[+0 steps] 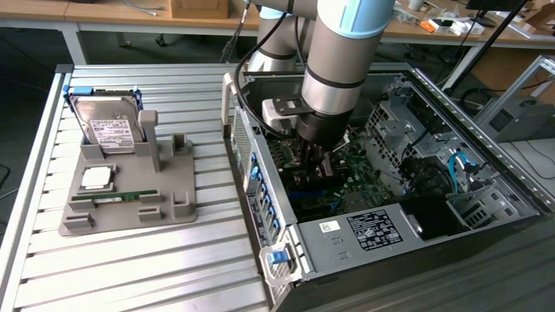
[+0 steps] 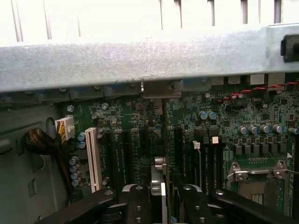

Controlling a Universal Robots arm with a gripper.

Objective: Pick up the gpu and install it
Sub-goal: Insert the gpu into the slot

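1. The gripper (image 2: pixel 161 198) has its two black fingers (image 2: pixel 138 201) closed on the gpu (image 2: pixel 160 140), which stands edge-on between them – a thin dark card with a silvery metal piece near the lower centre of the wrist picture.
2. In that picture the card runs from the fingers up to the metal bracket (image 2: pixel 161 88) at the case wall, in line with the dark expansion slots (image 2: pixel 178 149) on the green motherboard (image 2: pixel 224 126).
3. I cannot tell whether its lower edge is already sitting in a slot or only above it.
4. To do this step well, I think the card must stay upright and parallel to the slot, and the push should be straight – any tilt could jam the connector.
5. The white slot (image 2: pixel 92 158) at the left of the wrist picture is not the one under the card.
6. In the exterior view the gripper (image 1: pixel 323 153) is low inside the open computer case (image 1: pixel 485 149), in the centre of the frame; the grey parts tray (image 1: pixel 178 195) with the hard drive (image 1: pixel 111 127) lies well apart at the left
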